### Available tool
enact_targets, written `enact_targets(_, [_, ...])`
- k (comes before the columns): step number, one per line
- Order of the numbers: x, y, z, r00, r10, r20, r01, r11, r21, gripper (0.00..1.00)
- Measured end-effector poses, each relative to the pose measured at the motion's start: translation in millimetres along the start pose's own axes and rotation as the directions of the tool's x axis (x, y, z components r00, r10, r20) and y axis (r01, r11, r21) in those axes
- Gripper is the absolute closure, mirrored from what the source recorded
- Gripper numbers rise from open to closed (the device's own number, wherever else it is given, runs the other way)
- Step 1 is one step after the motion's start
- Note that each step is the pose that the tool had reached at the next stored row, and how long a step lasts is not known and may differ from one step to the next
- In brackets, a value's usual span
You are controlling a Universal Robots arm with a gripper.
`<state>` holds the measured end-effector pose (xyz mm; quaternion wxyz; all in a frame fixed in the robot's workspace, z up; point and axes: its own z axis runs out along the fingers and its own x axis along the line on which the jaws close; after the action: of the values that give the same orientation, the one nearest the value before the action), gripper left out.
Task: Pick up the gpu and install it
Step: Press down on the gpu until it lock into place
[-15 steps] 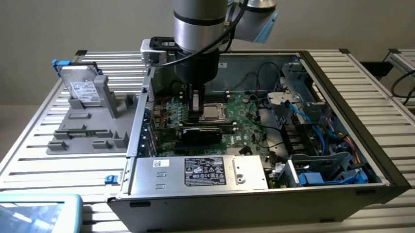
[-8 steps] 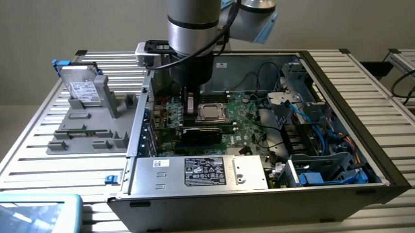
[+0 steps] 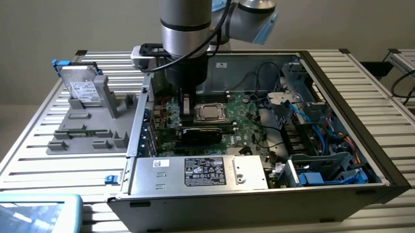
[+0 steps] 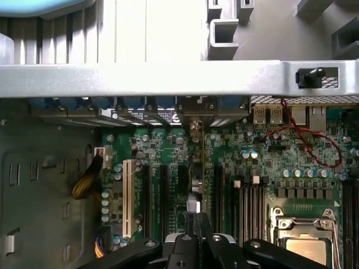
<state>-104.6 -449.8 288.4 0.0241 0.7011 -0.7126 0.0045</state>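
Note:
The gpu (image 4: 194, 182) stands edge-on in the wrist view, a thin dark card with a grey metal edge. It runs along the green motherboard (image 4: 168, 168) between the expansion slots, toward the rear bracket openings of the case. My gripper (image 4: 196, 227) is shut on its near end, with the black fingers (image 4: 182, 246) pressed against both faces. In the exterior view the gripper (image 3: 186, 115) reaches straight down into the open computer case (image 3: 337, 97). The gpu (image 3: 186, 103) shows there as a dark strip below the wrist, just beside the CPU socket (image 3: 211, 112).
A silver-grey drive with a white label (image 3: 87, 92) leans on a grey fixture (image 3: 91, 128) at the exterior view's left. The power supply (image 3: 201, 172) fills the near case edge. Blue cables (image 3: 311, 121) crowd the right side. A white slot (image 4: 128, 196) and a red wire (image 4: 305, 140) flank the card.

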Motion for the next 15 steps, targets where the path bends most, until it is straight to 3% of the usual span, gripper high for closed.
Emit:
enact_targets(2, [-1.9, 3.9, 3.3, 1.0000, 0.001, 0.0001, -0.001, 1.0000, 0.0013, 0.88])
enact_targets(6, [-2.8, 4.1, 8.4, 1.0000, 0.006, 0.0004, -0.006, 1.0000, 0.0050, 0.88])
enact_targets(15, [-6.1, 8.8, 13.6, 0.9999, 0.017, 0.0012, -0.017, 0.9997, 0.0193, 0.88])
